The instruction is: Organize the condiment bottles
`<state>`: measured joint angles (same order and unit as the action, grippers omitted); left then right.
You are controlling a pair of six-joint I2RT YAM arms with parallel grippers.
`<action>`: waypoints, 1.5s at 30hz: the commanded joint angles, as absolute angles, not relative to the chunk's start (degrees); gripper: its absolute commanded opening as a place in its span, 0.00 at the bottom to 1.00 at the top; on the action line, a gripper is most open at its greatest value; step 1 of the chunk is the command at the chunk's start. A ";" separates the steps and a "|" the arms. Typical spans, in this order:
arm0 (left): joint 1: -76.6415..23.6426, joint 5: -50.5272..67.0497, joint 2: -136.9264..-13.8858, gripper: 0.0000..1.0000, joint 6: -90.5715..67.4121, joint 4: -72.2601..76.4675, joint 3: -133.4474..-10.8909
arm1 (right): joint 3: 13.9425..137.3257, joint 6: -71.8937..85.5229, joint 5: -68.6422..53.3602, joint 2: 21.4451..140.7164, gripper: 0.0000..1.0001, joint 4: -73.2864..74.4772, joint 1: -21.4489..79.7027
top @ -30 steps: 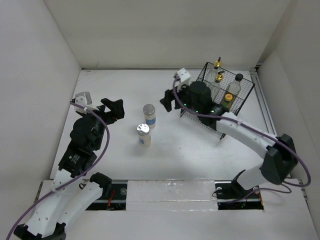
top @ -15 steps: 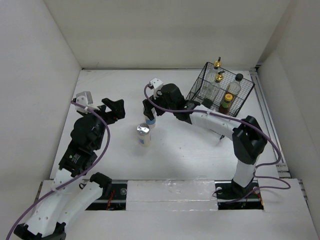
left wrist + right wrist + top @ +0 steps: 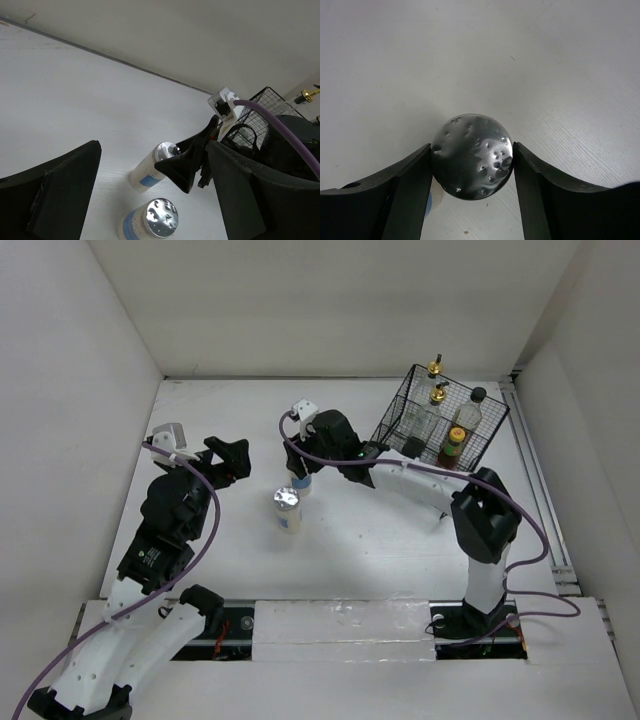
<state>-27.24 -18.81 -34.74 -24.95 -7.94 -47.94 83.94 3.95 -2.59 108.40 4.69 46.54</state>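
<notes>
Condiment bottles point(image 3: 452, 450) status: four in the basket, two out on the counter point(image 3: 350, 540).

- Wire basket point(image 3: 398, 422) sits at 1-2 o'clock on the counter, near the far right corner. Inside it:
  - two gold-pourer bottles point(image 3: 438, 393) on the 12 o'clock side, one behind the other
  - black-capped bottle point(image 3: 477, 396) at 3 o'clock of them
  - yellow-capped bottle point(image 3: 455, 436) at the 5 o'clock end
  - Can't tell whether the bottles touch each other.
- Far jar point(image 3: 471, 156), silver lid, white body with a blue band, is around counter centre, at about 9 o'clock of the basket and well apart from it.
- Right fingers point(image 3: 405, 190) are pinching the far jar. In the right wrist view one finger presses each side, at 9 and 3 o'clock of the dimpled lid, with no gap showing. From the top the arm covers most of the jar and only the lower body shows.
- Can't tell whether the far jar's base is on the counter or just off it.
- Near jar point(image 3: 287, 508), same type, stands upright on the counter at 7 o'clock of the far jar. It is close but not touching, and nothing is on it.
- Left fingers point(image 3: 55, 195) are spread wide and hold nothing. They are at 9 o'clock of the jars and well apart from them. Both jars show between them in the left wrist view.
- Right arm's purple cable point(image 3: 290, 430) loops at 11 o'clock of the far jar.
</notes>
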 commanded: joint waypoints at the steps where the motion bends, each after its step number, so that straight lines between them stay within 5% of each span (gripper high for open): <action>1: -26.98 -18.46 -34.37 0.84 -24.87 -5.98 -48.60 | 86.31 3.87 -0.26 109.25 0.62 4.22 47.37; 6: -26.98 -18.46 -34.37 0.84 -24.87 -5.98 -48.60 | 85.09 4.39 1.75 106.09 0.43 3.00 47.37; 22: -26.98 -17.93 -34.37 0.84 -24.87 -5.98 -48.60 | 60.30 1.41 28.28 69.35 0.40 -15.73 46.06; 45: -26.98 -17.93 -35.51 0.84 -24.87 -5.45 -48.60 | 55.28 2.28 29.62 72.85 0.37 -17.05 36.47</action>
<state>-27.24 -18.20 -35.22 -24.95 -7.90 -47.94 55.64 0.91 29.50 71.44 -13.76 37.34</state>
